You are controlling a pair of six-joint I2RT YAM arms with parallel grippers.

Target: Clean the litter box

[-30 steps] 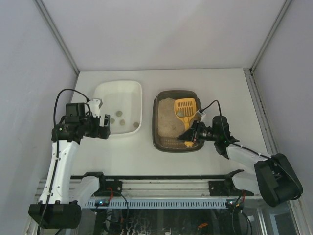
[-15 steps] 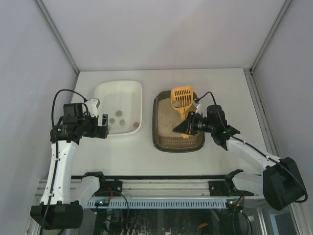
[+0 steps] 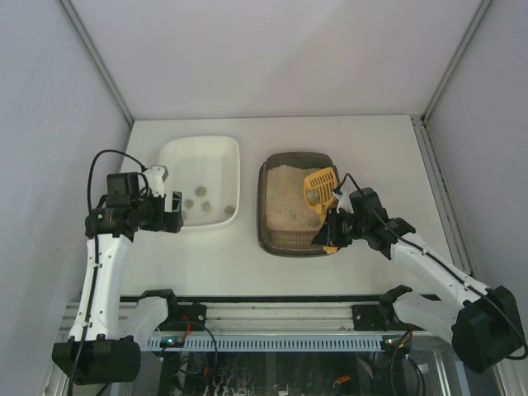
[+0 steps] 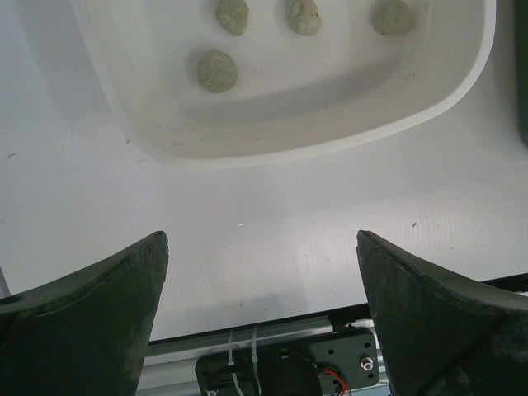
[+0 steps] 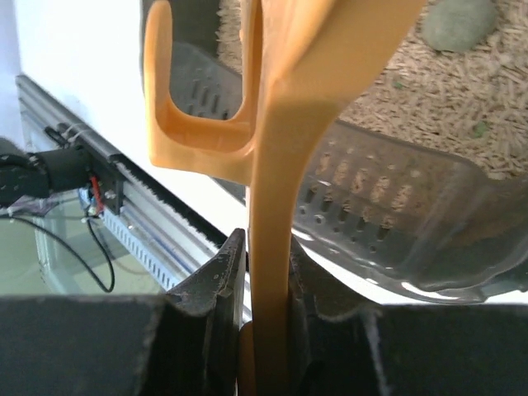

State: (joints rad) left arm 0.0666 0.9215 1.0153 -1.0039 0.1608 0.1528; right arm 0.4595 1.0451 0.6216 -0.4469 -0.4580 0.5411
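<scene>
A dark litter box [image 3: 261,210] holds pale litter, with a white tray [image 3: 235,183] just beside it on its left. The right gripper [image 3: 332,233] hangs over the box's near right corner, clenched on the handle of a yellow scoop [image 3: 318,191] — the scoop's long axis runs from that corner away over the litter. The left gripper [image 3: 172,212] hovers well left of the box, past the tray, with its jaws spread and empty. The right arm is much the nearer one.

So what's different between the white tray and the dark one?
The white tray is pale; the litter box is dark brown-grey. The white tray holds only a few greenish lumps on a bare floor; the litter box is filled with beige litter. The scoop, held by the right gripper, is over the litter box, not the white tray. Both are rounded rectangles of similar size, side by side.
</scene>
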